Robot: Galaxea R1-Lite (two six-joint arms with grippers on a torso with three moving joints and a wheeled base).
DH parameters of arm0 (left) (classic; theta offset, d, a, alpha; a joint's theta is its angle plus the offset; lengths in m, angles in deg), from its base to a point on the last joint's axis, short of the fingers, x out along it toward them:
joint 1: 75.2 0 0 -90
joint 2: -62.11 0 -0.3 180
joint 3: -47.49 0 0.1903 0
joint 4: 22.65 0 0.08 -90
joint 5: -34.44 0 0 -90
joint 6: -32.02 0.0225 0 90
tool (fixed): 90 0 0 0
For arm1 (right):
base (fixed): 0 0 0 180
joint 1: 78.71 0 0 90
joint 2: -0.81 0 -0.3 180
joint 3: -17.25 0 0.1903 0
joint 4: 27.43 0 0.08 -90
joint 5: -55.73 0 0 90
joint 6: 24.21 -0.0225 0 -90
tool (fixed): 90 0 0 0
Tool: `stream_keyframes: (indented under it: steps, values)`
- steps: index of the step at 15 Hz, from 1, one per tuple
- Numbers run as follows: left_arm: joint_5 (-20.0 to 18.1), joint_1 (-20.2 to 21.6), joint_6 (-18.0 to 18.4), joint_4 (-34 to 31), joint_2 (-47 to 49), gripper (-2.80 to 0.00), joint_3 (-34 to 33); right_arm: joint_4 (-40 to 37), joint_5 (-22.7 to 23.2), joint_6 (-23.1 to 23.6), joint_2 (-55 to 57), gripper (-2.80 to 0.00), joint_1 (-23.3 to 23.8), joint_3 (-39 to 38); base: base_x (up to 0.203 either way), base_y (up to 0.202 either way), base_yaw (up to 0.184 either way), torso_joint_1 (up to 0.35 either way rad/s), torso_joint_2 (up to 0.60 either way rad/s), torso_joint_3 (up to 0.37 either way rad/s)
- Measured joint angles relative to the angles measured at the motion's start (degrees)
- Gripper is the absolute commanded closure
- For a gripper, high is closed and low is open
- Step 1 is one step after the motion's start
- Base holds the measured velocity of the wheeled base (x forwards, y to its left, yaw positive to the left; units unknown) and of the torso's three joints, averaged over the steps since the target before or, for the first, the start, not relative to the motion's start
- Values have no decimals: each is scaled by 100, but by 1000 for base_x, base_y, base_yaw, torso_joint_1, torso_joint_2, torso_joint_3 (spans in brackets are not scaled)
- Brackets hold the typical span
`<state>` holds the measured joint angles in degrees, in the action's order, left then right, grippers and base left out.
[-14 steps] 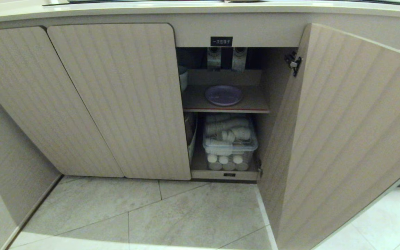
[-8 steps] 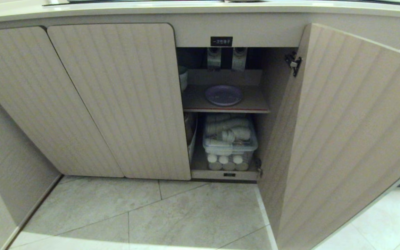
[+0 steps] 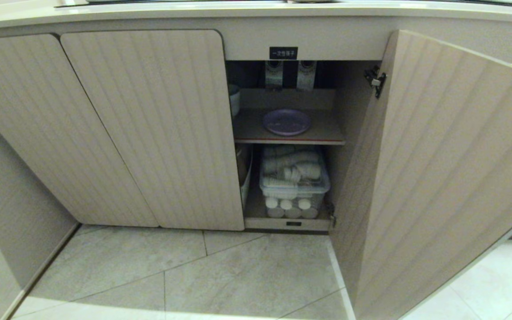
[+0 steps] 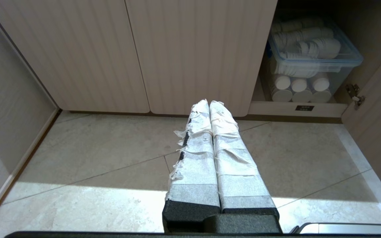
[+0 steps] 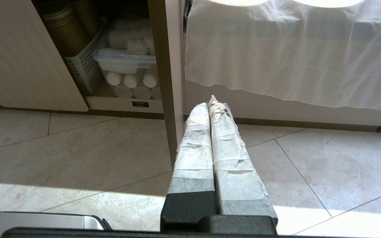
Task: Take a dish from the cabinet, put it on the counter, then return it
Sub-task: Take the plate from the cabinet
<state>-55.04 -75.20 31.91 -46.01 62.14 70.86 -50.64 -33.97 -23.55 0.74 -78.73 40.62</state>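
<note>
Nothing has moved since the earlier frames: the plate (image 3: 286, 122), the open door (image 3: 438, 169) and the view of the cabinet (image 3: 149, 129) are unchanged. The left pincer (image 4: 209, 103) and the right pincer (image 5: 212, 102) both hang low over the floor tiles (image 3: 238, 275), each with its taped fingers pressed together and holding nothing.

The plate lies flat on the inner shelf (image 3: 322, 131), well above and beyond both pincers, below the small black label (image 3: 283, 53). From the left pincer, the opening stands ahead and off to the side; the right pincer points at the edge of the open door, with a hanging white cloth (image 5: 276, 59) beyond it.

Risks, as judged: a straight reach by the right pincer would strike the door edge. The plate is thin and low-rimmed, so shut fingers could push it deeper rather than catch its rim. Lifting too high could knock it against the cabinet's top rail, under the counter (image 3: 238, 11).

The plate is round, shallow, matte lavender, with a low raised rim. Below the shelf sits a clear bin (image 3: 294, 182) of white cups.
</note>
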Motion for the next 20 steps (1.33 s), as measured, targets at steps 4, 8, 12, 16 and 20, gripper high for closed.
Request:
stream_keyframes:
  steps: [4, 8, 12, 16, 20]
  values:
    - [6, 0, 3, 0, 0, 0, 0, 0, 0, 4, 0, 0, 0, 0, 0, 0, 0, 0, 0, 0]
    - [8, 0, 3, -2, 0, 0, 0, 0, 2, 0, 0, 0, 0, 0, 0, 0, 0, 0, 0, 0]
    - [0, 0, -3, -2, 0, 0, 0, 0, 0, 2, 0, 0, -2, 0, 0, 0, 0, 0, 0, 0]
    - [0, 0, -10, -2, 0, 0, 0, 3, 2, 2, 0, 0, 0, 0, 0, 0, 0, 0, 0, 0]
    - [3, -2, -11, -2, 0, 0, 0, 0, 2, 2, 0, 0, 2, 0, 1, 104, -8, 1, 0, 3]
